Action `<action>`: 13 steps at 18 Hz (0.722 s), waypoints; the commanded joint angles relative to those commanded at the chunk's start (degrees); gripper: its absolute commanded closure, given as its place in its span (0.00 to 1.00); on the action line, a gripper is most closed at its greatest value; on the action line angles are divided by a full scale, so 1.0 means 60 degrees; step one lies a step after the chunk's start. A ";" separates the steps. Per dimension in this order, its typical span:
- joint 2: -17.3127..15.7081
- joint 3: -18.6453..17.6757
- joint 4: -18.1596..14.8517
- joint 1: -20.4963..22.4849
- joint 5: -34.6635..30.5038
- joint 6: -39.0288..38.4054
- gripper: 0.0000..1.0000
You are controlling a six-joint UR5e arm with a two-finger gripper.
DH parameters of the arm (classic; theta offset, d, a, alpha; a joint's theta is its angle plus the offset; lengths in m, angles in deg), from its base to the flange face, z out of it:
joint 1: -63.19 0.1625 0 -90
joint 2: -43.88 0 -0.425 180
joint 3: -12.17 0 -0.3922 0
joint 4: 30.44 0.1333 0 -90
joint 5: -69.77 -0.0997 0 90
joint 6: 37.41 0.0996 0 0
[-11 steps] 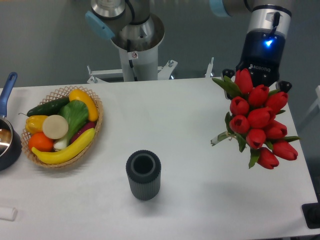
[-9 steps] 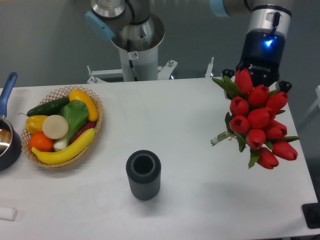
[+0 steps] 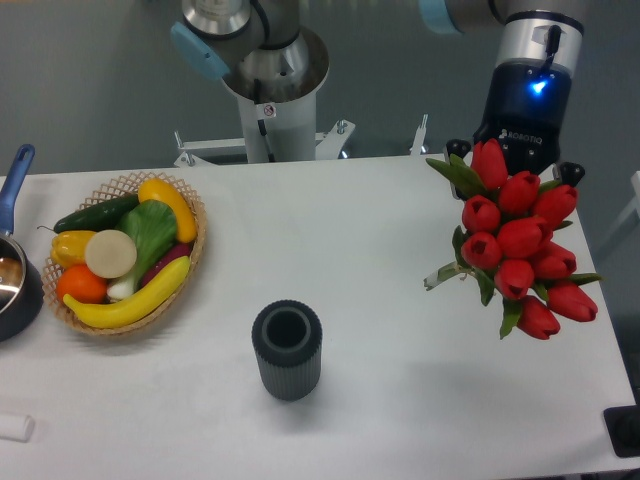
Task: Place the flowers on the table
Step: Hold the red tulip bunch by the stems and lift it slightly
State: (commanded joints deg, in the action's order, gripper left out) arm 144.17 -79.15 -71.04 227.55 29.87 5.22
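Observation:
The flowers (image 3: 518,238), a bunch of red tulips with green leaves, hang above the right side of the white table (image 3: 380,240), blooms facing the camera. Their stems stick out to the lower left of the blooms. My gripper (image 3: 518,152) is directly behind and above the bunch, pointing more sideways than down, with a blue light on its body. Its fingertips are hidden by the tulips; the bunch stays with it off the table, so it is shut on the flowers.
A dark ribbed cylindrical vase (image 3: 287,350) stands empty at front centre. A wicker basket (image 3: 196,215) with fruit and vegetables sits at the left, next to a dark pot (image 3: 15,285) with a blue handle. The robot base (image 3: 268,95) is at the back.
The flowers have shifted very slightly to the right and down. Nothing else has moved.

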 joint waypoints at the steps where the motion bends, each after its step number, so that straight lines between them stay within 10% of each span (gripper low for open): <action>1: 0.0000 0.0000 0.0000 -0.0015 -0.0073 0.0000 0.60; 13: 0.0058 -0.0467 -0.0044 -0.0205 -0.3031 0.1462 0.60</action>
State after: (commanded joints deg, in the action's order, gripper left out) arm 144.52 -81.95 -71.30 226.32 11.68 13.99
